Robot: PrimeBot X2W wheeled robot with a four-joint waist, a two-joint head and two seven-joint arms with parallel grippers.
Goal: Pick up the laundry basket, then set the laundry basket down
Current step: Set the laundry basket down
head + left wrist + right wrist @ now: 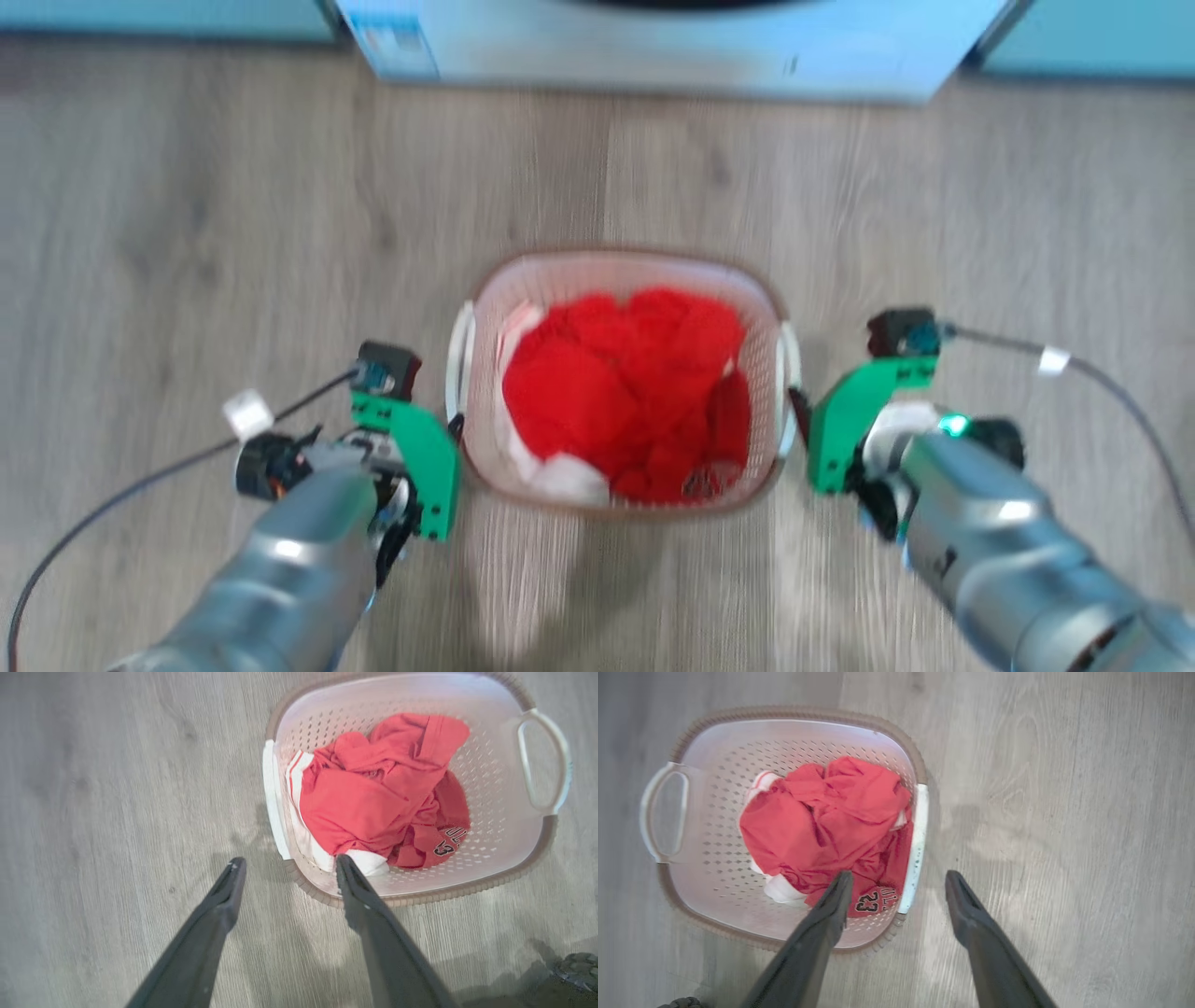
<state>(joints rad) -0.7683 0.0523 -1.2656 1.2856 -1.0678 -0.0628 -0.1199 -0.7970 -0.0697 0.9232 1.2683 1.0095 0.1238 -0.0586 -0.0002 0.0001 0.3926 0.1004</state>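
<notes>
While resting on the floor (233,233), not yet picked up.
Saw laundry basket (597,271) holding red clothing (625,392), left gripper (289,858) and right gripper (900,873) gaping empty at its side handles, with lift and set-down both undone.

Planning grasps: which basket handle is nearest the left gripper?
The edge-on handle just ahead of the left gripper; the other handle lies beyond the red jersey.
</notes>
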